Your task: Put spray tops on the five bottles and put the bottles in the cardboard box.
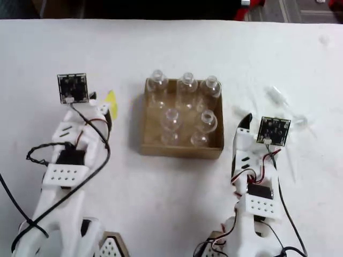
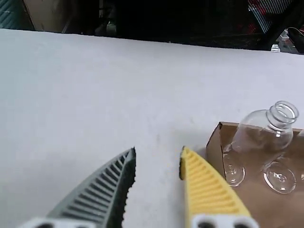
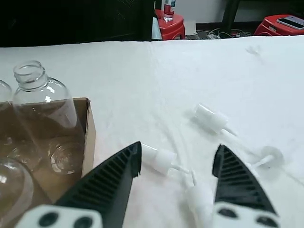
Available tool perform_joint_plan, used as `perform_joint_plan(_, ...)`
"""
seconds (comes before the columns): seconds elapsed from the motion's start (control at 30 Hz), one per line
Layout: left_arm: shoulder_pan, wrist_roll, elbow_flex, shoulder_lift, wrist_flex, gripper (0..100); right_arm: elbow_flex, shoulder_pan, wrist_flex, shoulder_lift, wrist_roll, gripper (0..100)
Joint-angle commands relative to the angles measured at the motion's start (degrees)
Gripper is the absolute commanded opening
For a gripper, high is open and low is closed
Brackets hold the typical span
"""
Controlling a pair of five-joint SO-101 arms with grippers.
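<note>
We see the five bottles point(image 1: 171, 119) standing uncapped inside the cardboard box point(image 1: 181, 150) at mid-table; the spray tops point(image 3: 159, 159) lie loose on the white table point(image 1: 161, 48), to the right of the box; our right gripper point(image 3: 179, 151) is spread wide and holds nothing, with one top lying in line with the gap between its fingers; our left gripper point(image 2: 157, 156) is partly open, empty, near the box's left wall.

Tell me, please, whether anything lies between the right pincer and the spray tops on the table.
Nothing visible does. The right pincer is open, and the nearest spray top lies on the table just ahead of it, apart from the cardboard box.
</note>
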Motion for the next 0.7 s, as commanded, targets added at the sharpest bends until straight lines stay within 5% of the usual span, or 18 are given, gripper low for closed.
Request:
perform_joint_plan(0.0,-0.3,-1.0,-0.2,-0.1,-1.1,15,-1.7,0.7,-1.1,-0.3,-0.4,0.1)
perform_joint_plan(0.23,-0.3,-1.0,-0.2,-0.1,-1.1,15,-1.7,0.7,-0.8,-0.3,-0.4,20.4)
perform_joint_plan(0.4,0.5,-1.0,-0.1,-0.1,-1.1,15,-1.7,0.6,-1.1,-0.3,3.2,0.5)
perform_joint_plan(0.57,2.8,-3.2,0.8,-0.1,-1.3,15,-1.7,0.6,-0.8,-0.3,3.1,20.4)
perform_joint_plan(0.67,4.4,-4.9,1.7,-0.6,-1.5,15,-1.7,0.4,-0.7,-0.3,3.5,11.2)
